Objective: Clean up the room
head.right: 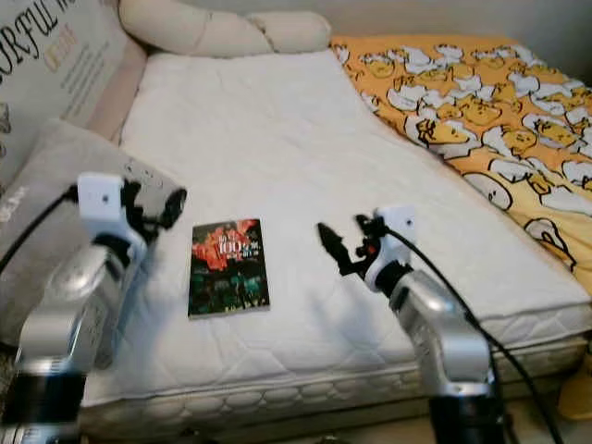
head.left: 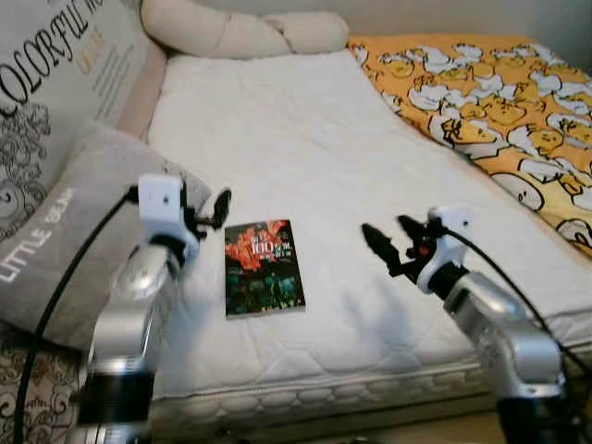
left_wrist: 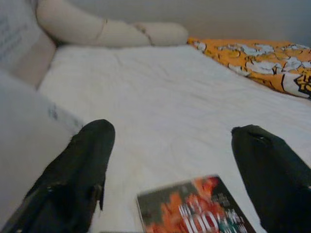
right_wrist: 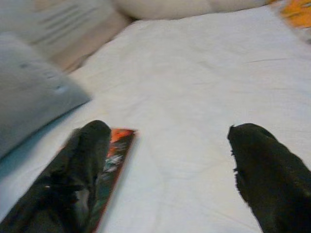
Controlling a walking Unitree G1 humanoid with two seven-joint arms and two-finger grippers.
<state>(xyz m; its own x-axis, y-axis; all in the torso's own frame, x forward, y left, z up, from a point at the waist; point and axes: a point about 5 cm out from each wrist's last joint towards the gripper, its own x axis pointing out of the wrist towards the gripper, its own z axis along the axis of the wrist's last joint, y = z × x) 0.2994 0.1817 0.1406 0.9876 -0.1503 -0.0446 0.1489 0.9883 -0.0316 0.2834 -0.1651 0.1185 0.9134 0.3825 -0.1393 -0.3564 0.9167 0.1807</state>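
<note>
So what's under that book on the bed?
The book lies flat on the white mattress, between the open left gripper and the open right gripper. Only mattress shows around it; whatever is right beneath its cover is hidden.

1 book [head.left: 264, 267] on 1 bed [head.left: 305, 139]. 2 grey cushions, both lettered. 1 long beige bolster [head.left: 240, 32]. 1 orange duck-print blanket [head.left: 499, 111]. 2 claws: left claw [head.left: 215, 208], right claw [head.left: 390, 239].

book [left_wrist: 194, 206] in full view — title blurred
</note>
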